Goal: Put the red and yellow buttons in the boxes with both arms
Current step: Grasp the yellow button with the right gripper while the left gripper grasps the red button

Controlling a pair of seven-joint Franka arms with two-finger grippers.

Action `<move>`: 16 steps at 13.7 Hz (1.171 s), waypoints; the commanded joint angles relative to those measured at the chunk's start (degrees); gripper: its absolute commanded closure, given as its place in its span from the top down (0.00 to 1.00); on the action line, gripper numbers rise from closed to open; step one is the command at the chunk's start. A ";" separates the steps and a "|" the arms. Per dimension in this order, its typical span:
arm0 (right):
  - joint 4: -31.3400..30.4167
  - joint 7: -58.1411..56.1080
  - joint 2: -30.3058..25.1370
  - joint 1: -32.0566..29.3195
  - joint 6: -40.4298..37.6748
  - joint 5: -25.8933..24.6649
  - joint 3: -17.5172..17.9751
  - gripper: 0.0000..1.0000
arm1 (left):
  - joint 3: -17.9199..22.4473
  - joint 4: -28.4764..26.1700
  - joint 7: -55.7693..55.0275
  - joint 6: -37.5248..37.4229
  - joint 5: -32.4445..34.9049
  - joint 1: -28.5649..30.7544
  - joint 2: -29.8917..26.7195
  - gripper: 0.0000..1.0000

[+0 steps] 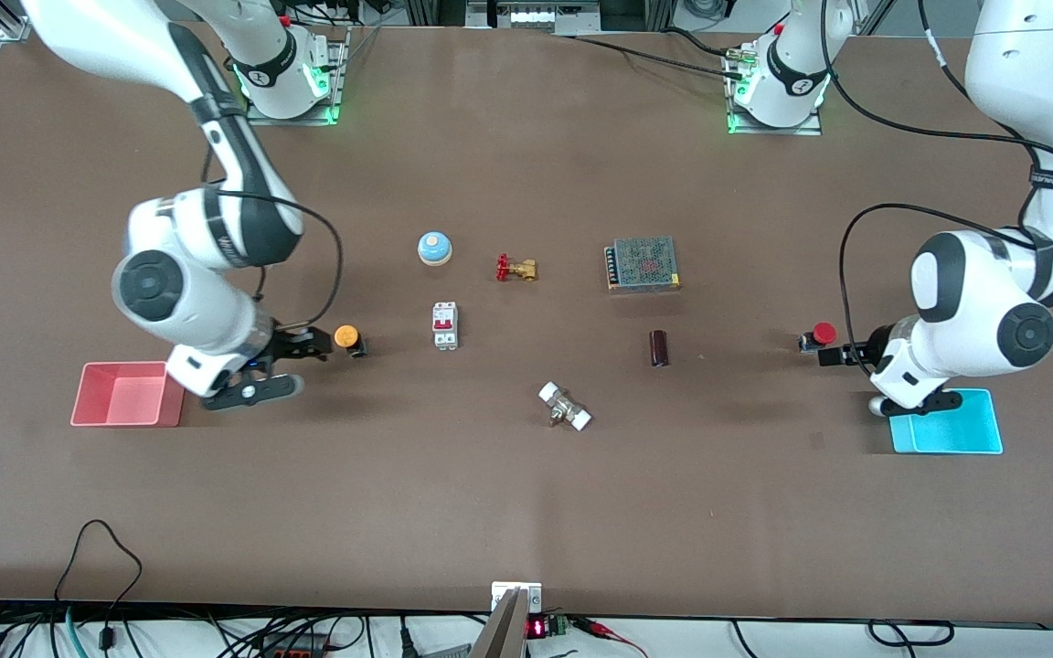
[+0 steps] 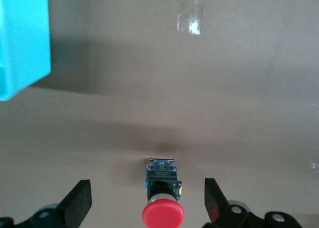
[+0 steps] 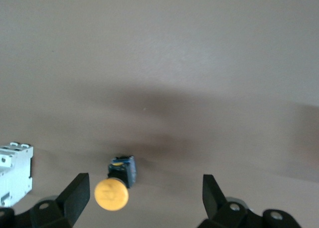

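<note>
The orange-yellow button [image 1: 346, 336] lies on its side on the table, toward the right arm's end. My right gripper [image 1: 314, 345] is raised above it and open. In the right wrist view the button [image 3: 111, 194] lies between the open fingers, close to one finger [image 3: 76, 192], with the right gripper [image 3: 144, 192] untouched by it. The pink-red box [image 1: 124, 393] sits beside that gripper. The red button [image 1: 824, 333] lies at the left arm's end. My left gripper [image 1: 833, 355] is open above the button [image 2: 163, 213], which is centred in the left gripper [image 2: 147, 197]. The cyan box [image 1: 947, 434] also shows in the left wrist view [image 2: 22, 38].
Mid-table stand a light-blue dome [image 1: 434, 248], a brass valve [image 1: 516, 269], a white circuit breaker [image 1: 445, 325], a mesh-topped power supply [image 1: 643, 264], a dark cylinder [image 1: 659, 348] and a white-ended fitting [image 1: 565, 408]. The breaker [image 3: 15, 173] is beside the yellow button.
</note>
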 commanded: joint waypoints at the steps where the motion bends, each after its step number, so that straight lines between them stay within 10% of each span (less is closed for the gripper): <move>1: -6.77 4.37 -2.70 -0.42 5.24 0.02 2.00 1.00 | 0.17 -4.81 1.07 4.49 -1.20 -0.93 -1.16 1.00; 12: -12.67 4.12 -1.03 -0.42 13.61 -1.65 3.94 1.00 | 0.17 -9.75 1.33 8.02 -4.63 -0.93 -0.20 1.00; 16: -12.67 4.03 -0.24 -0.51 13.96 -1.83 3.94 0.81 | 0.17 -9.75 2.91 8.02 -4.63 -0.93 -0.37 0.57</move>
